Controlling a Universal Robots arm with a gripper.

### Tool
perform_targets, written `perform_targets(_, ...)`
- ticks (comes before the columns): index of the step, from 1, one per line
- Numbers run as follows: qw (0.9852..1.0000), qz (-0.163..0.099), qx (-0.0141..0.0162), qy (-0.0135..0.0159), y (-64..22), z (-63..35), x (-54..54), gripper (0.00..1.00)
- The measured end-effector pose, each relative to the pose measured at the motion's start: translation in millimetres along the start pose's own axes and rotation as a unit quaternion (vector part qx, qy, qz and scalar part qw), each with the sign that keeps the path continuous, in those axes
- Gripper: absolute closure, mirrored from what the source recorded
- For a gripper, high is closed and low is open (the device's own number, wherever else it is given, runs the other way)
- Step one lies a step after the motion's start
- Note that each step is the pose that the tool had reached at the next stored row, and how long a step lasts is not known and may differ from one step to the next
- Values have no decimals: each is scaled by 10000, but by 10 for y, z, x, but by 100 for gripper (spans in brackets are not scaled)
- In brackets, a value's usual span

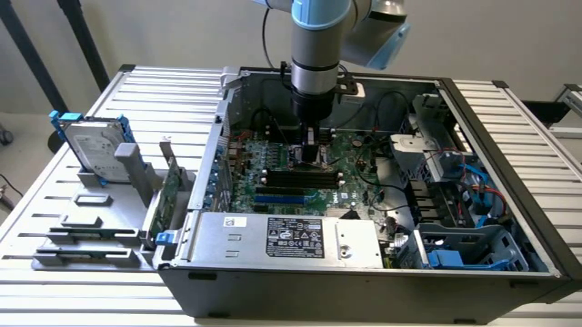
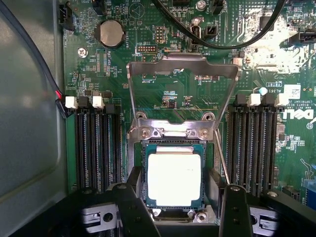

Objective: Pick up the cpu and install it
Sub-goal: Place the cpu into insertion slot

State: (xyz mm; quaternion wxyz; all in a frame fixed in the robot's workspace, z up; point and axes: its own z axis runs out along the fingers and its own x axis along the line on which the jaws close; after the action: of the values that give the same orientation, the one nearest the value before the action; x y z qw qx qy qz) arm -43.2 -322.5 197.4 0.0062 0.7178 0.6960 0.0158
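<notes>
The cpu [image 2: 174, 177], a small square chip with a bright silver top and a thin dark rim, lies flat in the motherboard socket [image 2: 146, 148]. The socket's metal load plate [image 2: 182, 64] stands swung up behind it. My gripper [image 2: 182, 191] hangs straight over the chip, one black finger [image 2: 134, 190] close at one edge and the other standing clear of the opposite edge, so the jaws are open and not holding it. In the exterior view the gripper [image 1: 314, 153] reaches down into the open computer case [image 1: 204, 204] over the green motherboard [image 1: 350, 170].
Black memory slots [image 2: 98, 148] flank the socket on both sides, and black cables [image 2: 217, 39] cross above it. A power supply box [image 1: 282, 235] fills the case's front. Outside the case, at the exterior view's left, stand a hard drive with blue brackets [image 1: 91, 146] and grey holder blocks [image 1: 91, 231].
</notes>
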Motion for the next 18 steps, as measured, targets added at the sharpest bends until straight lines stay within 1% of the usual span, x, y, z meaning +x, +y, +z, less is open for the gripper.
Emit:
perform_targets(5,10000,1,1,-1,0,-9,0,38)
perform_targets(7,10000,1,0,0,1,-49,1,38)
perform_targets(11,10000,0,0,1,2,-164,2,38)
perform_targets(15,10000,1,0,12,-22,-253,3,38)
perform_targets(16,10000,1,0,17,-36,-264,2,40)
perform_targets(17,10000,1,1,20,-55,-274,2,46)
perform_targets(18,10000,1,1,25,-78,-282,1,46)
